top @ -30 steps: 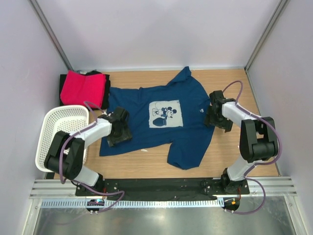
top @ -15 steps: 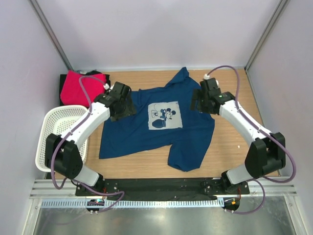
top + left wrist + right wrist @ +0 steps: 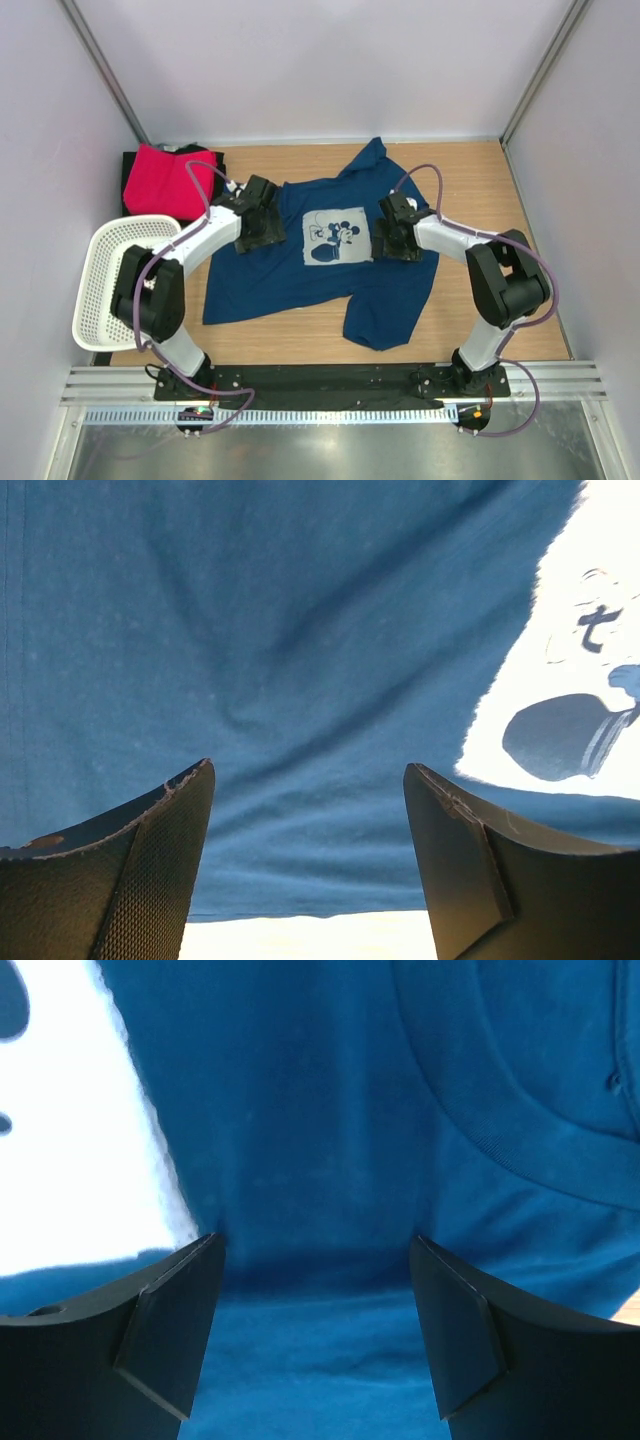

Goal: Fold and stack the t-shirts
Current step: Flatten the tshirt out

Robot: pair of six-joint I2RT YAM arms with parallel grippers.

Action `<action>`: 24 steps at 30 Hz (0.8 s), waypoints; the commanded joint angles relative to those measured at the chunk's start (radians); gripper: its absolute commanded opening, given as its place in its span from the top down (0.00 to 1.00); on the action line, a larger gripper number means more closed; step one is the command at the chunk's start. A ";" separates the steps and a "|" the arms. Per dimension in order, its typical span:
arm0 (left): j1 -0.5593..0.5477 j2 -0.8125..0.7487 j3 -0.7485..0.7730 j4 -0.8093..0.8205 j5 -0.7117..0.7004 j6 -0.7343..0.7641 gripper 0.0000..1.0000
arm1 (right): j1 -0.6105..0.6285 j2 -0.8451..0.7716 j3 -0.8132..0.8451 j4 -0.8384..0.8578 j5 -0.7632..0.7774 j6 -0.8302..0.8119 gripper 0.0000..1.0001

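Note:
A dark navy blue t-shirt (image 3: 300, 275) with a white cartoon chest print (image 3: 335, 234) lies spread on the wooden table. My left gripper (image 3: 262, 222) is open, low over the shirt just left of the print; in the left wrist view its fingers (image 3: 150, 850) frame blue cloth (image 3: 300, 680) near an edge. My right gripper (image 3: 392, 235) is open, low over the shirt just right of the print; the right wrist view shows blue cloth (image 3: 320, 1160) and the collar rib (image 3: 520, 1140) between its fingers (image 3: 470, 1330). A pink-red shirt (image 3: 160, 178) lies on a black one (image 3: 215, 165) at the back left.
A white perforated basket (image 3: 115, 275) stands at the left edge, beside the left arm. Grey walls close in the table on three sides. Bare wood (image 3: 480, 190) shows to the right of the shirt and along the front (image 3: 280, 335).
Both grippers have moved inward over the navy shirt, toward the print, from its outer sides. The shirt's left sleeve area has flattened. Both closed briefly and are opening again.

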 commanded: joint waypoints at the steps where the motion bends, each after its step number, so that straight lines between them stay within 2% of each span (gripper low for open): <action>1: -0.003 -0.054 -0.034 0.030 0.008 -0.013 0.22 | -0.002 -0.039 -0.091 0.026 0.022 0.049 0.20; 6: -0.005 -0.062 -0.060 0.028 0.012 -0.018 0.21 | -0.007 -0.032 -0.152 -0.032 0.089 0.059 0.18; 10: -0.003 -0.057 -0.062 0.019 0.011 -0.015 0.21 | -0.025 -0.066 -0.224 -0.123 0.082 0.115 0.18; 15: -0.005 -0.050 -0.072 0.010 0.015 -0.019 0.21 | -0.025 -0.241 -0.344 -0.238 -0.004 0.216 0.17; 24: -0.017 -0.028 -0.184 -0.021 0.047 -0.022 0.24 | 0.004 -0.466 -0.407 -0.382 -0.053 0.329 0.18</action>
